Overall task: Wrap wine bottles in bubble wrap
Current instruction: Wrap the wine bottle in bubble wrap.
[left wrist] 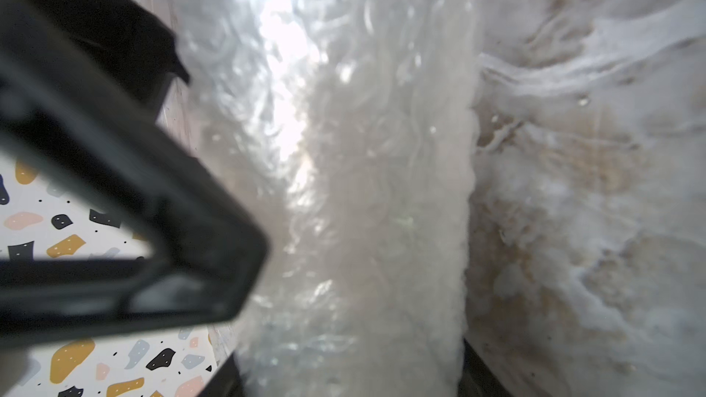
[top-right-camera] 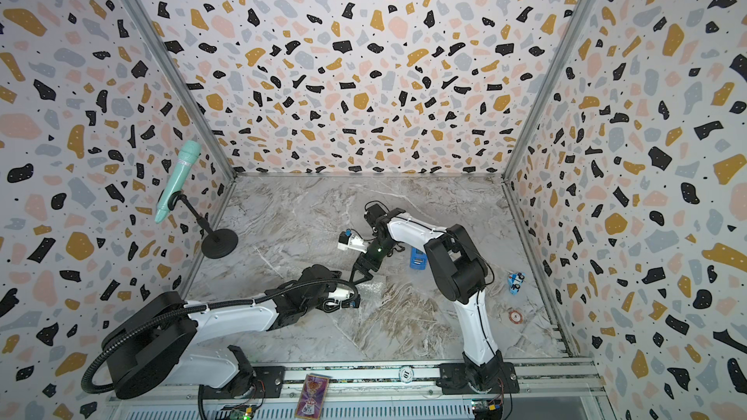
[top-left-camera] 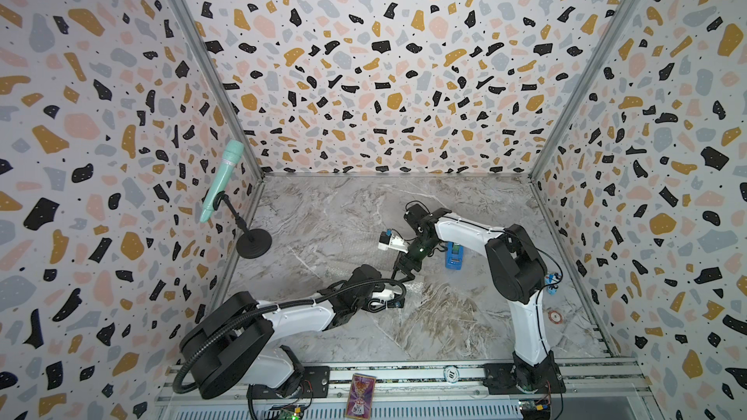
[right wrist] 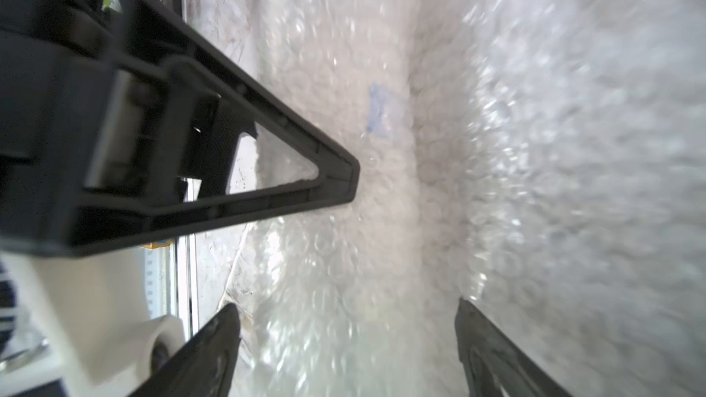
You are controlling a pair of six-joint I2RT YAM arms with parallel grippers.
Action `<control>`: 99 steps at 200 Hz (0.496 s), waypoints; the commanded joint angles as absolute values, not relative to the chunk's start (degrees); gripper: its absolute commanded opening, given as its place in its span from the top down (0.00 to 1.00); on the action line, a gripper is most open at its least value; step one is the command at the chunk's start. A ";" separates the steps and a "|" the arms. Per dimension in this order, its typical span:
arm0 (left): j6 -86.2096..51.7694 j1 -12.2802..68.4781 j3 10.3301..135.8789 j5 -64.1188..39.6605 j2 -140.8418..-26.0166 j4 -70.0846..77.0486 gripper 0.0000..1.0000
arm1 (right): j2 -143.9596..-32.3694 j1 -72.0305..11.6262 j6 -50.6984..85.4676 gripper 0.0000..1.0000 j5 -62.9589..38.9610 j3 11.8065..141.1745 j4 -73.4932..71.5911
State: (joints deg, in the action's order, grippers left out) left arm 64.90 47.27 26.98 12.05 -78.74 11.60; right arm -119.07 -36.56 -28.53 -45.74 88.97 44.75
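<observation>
The bubble wrap (left wrist: 382, 192) is rolled into a thick tube, and it glistens faintly on the marble table (top-left-camera: 414, 286) in a top view. The bottle lies hidden inside the roll. Only its small blue mark (right wrist: 376, 112) shows through the plastic in the right wrist view. My left gripper (left wrist: 351, 372) is shut on the wrapped roll, which fills the gap between its fingers. My right gripper (right wrist: 347, 322) stands open around the same roll, close beside the left one (top-left-camera: 404, 274).
A mint-green microphone (top-left-camera: 222, 179) on a black stand is at the back left. A blue tape dispenser (top-left-camera: 454, 254) sits just right of the right wrist. A poker chip (top-left-camera: 556, 316) and a small blue-white toy (top-left-camera: 551, 278) lie by the right wall.
</observation>
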 commanded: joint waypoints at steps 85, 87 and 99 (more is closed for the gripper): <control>56.96 47.06 37.39 4.70 -82.00 -7.60 0.57 | -97.02 -30.63 -16.05 0.05 -31.08 74.30 21.21; 56.78 47.01 37.76 4.47 -82.13 -8.16 0.57 | -96.10 -30.31 -15.53 0.05 -30.56 73.31 20.02; 55.08 46.91 40.37 3.96 -83.73 -11.27 0.58 | -90.92 -27.86 -12.27 0.05 -27.28 68.10 14.14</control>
State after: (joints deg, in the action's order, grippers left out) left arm 59.29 47.22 36.07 7.77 -81.52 -3.16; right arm -101.03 -31.86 -19.84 -35.03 74.52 27.79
